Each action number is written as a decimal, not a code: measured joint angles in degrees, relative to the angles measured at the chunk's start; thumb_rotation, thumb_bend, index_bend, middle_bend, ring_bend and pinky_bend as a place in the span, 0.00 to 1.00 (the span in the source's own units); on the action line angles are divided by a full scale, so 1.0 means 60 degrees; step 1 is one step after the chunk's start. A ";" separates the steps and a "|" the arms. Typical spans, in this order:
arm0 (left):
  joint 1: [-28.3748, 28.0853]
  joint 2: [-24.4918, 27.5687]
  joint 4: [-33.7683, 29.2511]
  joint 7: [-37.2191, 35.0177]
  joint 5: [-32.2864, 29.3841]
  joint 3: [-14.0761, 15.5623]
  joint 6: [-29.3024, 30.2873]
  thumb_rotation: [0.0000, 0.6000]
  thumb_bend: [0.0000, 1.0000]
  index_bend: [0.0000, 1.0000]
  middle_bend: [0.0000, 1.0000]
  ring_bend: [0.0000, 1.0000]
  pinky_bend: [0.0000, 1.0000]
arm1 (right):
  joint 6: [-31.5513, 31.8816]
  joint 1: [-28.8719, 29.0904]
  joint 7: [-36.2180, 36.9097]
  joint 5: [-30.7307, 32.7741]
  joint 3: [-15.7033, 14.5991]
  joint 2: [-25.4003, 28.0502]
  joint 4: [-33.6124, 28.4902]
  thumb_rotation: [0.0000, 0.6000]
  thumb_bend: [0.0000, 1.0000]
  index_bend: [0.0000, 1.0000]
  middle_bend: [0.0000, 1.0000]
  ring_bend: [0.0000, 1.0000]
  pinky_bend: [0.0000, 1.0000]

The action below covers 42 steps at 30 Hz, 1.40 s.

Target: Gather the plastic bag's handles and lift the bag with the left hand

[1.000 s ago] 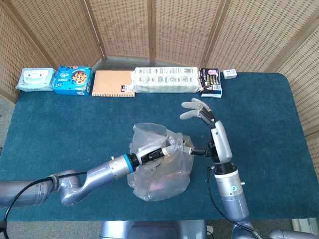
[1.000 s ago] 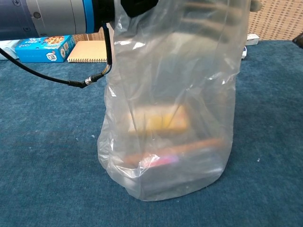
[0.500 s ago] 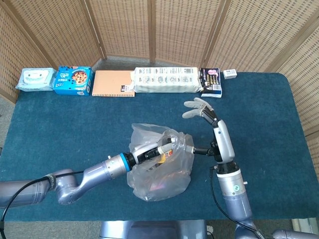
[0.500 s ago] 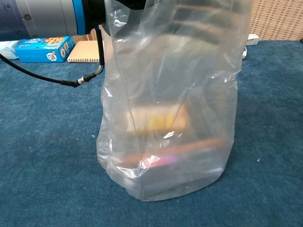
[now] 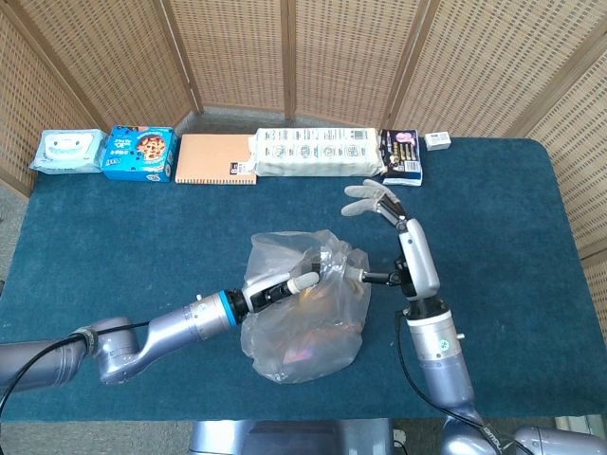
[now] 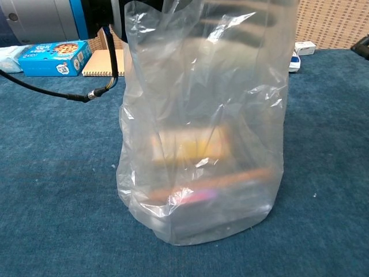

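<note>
The plastic bag [image 5: 305, 318], not yet lifted, is reached into from 8 o'clock by the left hand [image 5: 289, 284], whose grasp cannot be told.

Chest view: top of bag [image 6: 202, 127] cut off by upper edge, handles out of frame. Contents seen only through film, blurred: a pale yellow block [image 6: 190, 144] and a reddish flat item [image 6: 210, 184] below it; neither identifiable. Head view: left hand [image 5: 285, 287] partly veiled by bag film, so grip on handles cannot be confirmed. Print on the far packets [image 5: 313, 152] too small to read.
</note>
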 measured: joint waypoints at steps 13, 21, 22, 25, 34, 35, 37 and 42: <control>-0.0484 -0.0404 0.0393 0.0083 -0.0062 -0.0006 0.0135 0.00 0.24 0.33 0.26 0.20 0.20 | -0.0059 0.0452 -0.0710 0.0460 0.0142 -0.0216 0.0038 1.00 0.10 0.37 0.25 0.13 0.11; -0.0756 -0.0566 0.0506 -0.0060 0.0067 0.0112 0.0237 0.00 0.24 0.38 0.26 0.20 0.20 | -0.0086 0.0673 -0.0943 0.0829 0.0317 -0.0273 0.0238 1.00 0.10 0.37 0.25 0.13 0.11; -0.0784 -0.0587 0.0554 -0.0101 0.0055 0.0135 0.0262 0.00 0.24 0.38 0.26 0.20 0.20 | -0.0096 0.0694 -0.0955 0.0879 0.0335 -0.0272 0.0258 1.00 0.10 0.37 0.25 0.13 0.11; -0.0821 -0.0644 0.0613 -0.0186 0.0001 0.0154 0.0329 0.00 0.24 0.39 0.26 0.20 0.20 | -0.0145 0.0777 -0.1000 0.1027 0.0392 -0.0276 0.0346 1.00 0.10 0.37 0.25 0.13 0.11; -0.0865 -0.0736 0.0688 -0.0673 -0.0167 0.0156 0.0513 0.00 0.24 0.50 0.39 0.36 0.27 | -0.0337 0.1020 -0.1222 0.1403 0.0479 -0.0264 0.0605 1.00 0.10 0.36 0.24 0.13 0.11; -0.0858 -0.0745 0.0698 -0.0675 -0.0211 0.0148 0.0526 0.00 0.24 0.52 0.42 0.39 0.28 | -0.0353 0.1048 -0.1256 0.1448 0.0487 -0.0261 0.0644 1.00 0.10 0.36 0.24 0.13 0.11; -0.0822 -0.0769 0.0709 -0.0664 -0.0348 0.0125 0.0564 0.00 0.25 0.57 0.49 0.46 0.32 | -0.0381 0.1077 -0.1292 0.1523 0.0491 -0.0250 0.0690 1.00 0.10 0.35 0.23 0.12 0.10; -0.0693 -0.0794 0.0678 -0.0728 -0.0790 0.0050 0.0586 0.00 0.27 0.64 0.58 0.60 0.43 | -0.0482 0.1129 -0.1425 0.1721 0.0472 -0.0154 0.0864 1.00 0.10 0.31 0.21 0.10 0.09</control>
